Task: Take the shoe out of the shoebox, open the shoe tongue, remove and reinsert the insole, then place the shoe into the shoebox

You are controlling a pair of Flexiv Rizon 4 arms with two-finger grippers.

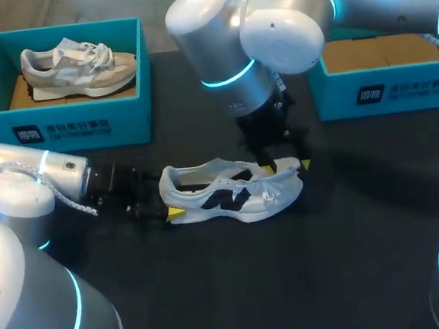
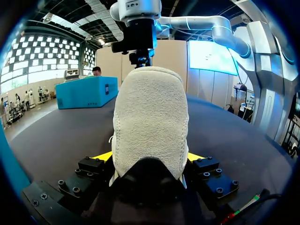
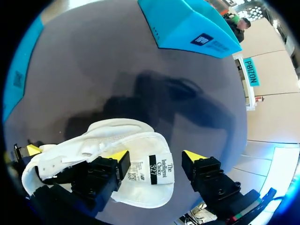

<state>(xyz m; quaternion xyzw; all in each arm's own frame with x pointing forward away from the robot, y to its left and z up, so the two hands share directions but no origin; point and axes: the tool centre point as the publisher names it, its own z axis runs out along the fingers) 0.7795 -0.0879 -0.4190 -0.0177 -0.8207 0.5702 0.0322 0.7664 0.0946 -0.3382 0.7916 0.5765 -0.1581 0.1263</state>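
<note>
**Dev:** Right gripper (image 3: pixel 155 157) is spread wide, the tongue (image 3: pixel 139 172) lying between its fingers but not pinched. Left gripper (image 2: pixel 150 158) is clamped on the heel (image 2: pixel 150 117) of the white shoe (image 1: pixel 230 191), which sits on the table (image 1: pixel 353 260) between the boxes.

**Op:** Risk?

**Dev:** If you close off-centre you catch only the label (image 3: pixel 160 169) and the tongue slips out. If you pull too hard the shoe twists in the heel clamp (the laces (image 1: pixel 270 183) look loose and could snag a fingertip).

**Op:** Boxes?

**Dev:** Left shoebox (image 1: pixel 60 121) holds a beige shoe (image 1: pixel 78 65). Right shoebox (image 1: pixel 383 90) shows only brown cardboard (image 1: pixel 380 52); your right arm hides part of it.
</note>
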